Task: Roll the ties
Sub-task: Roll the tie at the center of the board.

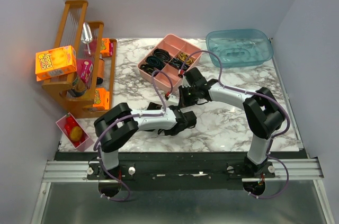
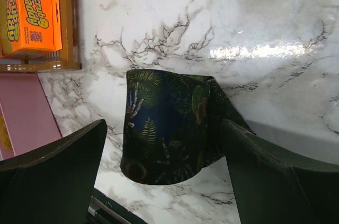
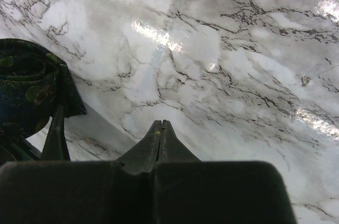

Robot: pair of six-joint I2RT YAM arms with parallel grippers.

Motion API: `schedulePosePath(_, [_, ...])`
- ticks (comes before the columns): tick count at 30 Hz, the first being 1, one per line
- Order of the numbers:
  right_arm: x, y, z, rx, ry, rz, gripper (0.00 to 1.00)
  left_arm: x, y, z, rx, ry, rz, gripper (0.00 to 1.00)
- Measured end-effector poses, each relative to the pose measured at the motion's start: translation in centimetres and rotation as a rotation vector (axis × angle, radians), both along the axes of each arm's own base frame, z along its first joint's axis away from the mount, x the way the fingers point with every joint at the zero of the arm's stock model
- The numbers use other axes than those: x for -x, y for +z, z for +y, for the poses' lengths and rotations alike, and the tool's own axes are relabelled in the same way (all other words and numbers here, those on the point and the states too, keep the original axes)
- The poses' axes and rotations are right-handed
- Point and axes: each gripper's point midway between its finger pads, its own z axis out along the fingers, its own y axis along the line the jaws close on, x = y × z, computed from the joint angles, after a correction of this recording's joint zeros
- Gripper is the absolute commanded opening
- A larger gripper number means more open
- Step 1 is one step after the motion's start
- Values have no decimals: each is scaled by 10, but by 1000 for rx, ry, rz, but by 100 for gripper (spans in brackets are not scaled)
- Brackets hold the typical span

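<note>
while the left jaws stand released, rolled tie (image 2: 167,128) between them, right jaws clenched

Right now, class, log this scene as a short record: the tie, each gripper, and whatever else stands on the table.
tie: rolled into a coil, resting on the marble table
left gripper: open, straddling the tie
right gripper: shut, empty, over bare marble
far side: pink tray of band loops, blue tub
left side: wooden rack, orange boxes
</note>
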Motion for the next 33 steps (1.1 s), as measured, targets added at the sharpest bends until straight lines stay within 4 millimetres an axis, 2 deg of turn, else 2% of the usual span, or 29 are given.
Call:
schedulePosePath(4, [0, 3, 0, -3, 7, -9, 2, -4, 17, -7, 65, -25, -27, 99])
schedulePosePath(7, [0, 10, 2, -18, 18, -21, 2, -9, 40, -19, 194, -51, -77, 99])
schedulePosePath(10, [-2, 20, 6, -38, 33, -42, 2, -12, 60, -21, 339, -57, -111, 99])
schedulePosePath(14, [-2, 35, 22, -73, 74, -72, 2, -17, 75, -1, 531, -24, -143, 99])
schedulePosePath(18, [9, 60, 53, -131, 153, -109, 2, -25, 83, 31, 729, 45, -181, 99])
schedulePosePath(22, [23, 84, 87, -198, 237, -146, 2, -31, 80, 49, 887, 94, -184, 99])
schedulePosePath(26, [35, 99, 120, -252, 309, -170, 2, -35, 62, 58, 1012, 137, -138, 99])
schedulePosePath(29, [44, 92, 138, -260, 348, -159, 2, -32, 47, 59, 1075, 151, -89, 99])
schedulePosePath(33, [56, 72, 147, -239, 379, -120, 2, -28, 34, 65, 1143, 179, -58, 99])
